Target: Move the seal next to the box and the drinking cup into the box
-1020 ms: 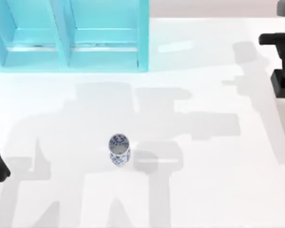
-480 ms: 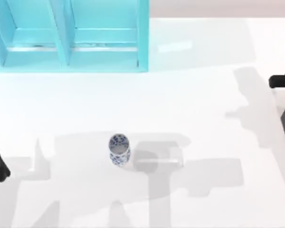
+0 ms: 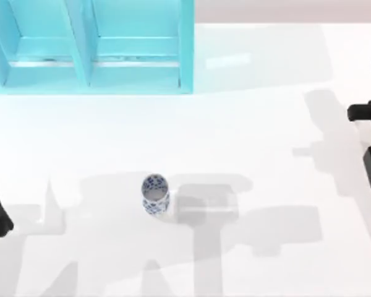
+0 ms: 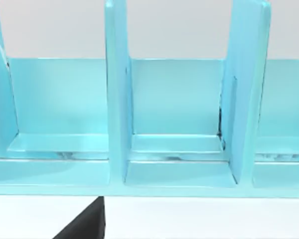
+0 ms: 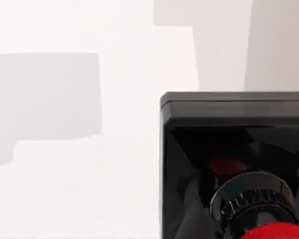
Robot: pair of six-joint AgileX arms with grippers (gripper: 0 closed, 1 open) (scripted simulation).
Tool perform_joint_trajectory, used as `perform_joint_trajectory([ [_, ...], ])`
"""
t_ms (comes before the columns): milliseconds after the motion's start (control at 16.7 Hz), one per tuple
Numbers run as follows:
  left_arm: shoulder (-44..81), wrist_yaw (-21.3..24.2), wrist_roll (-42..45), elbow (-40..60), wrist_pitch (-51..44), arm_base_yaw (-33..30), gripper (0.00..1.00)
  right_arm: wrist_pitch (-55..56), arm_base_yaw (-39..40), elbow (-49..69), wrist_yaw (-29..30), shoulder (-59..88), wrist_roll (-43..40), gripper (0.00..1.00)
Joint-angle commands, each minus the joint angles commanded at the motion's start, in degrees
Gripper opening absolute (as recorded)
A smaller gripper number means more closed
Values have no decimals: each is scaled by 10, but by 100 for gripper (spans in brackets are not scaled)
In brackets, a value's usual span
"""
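Seal: close under my right wrist, finger state unreadable. Risk: tipping if set down crooked beside box.

Item count: 1 drinking cup, 1 seal, 1 box with 2 compartments seen from above, 1 table.

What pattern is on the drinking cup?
The drinking cup is white with a dense blue pattern, clearest in the top view.
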Motion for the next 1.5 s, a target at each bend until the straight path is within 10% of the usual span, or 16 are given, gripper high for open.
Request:
perform_joint_trajectory([
  [600, 0, 0, 0, 0, 0, 0, 100, 125, 4, -113, 1, 9, 1, 0],
  [1380, 0, 0, 0, 0, 0, 0, 100, 125, 4, -113, 1, 9, 1, 98],
  [1500, 0, 0, 0, 0, 0, 0, 100, 125, 4, -113, 1, 9, 1, 100],
])
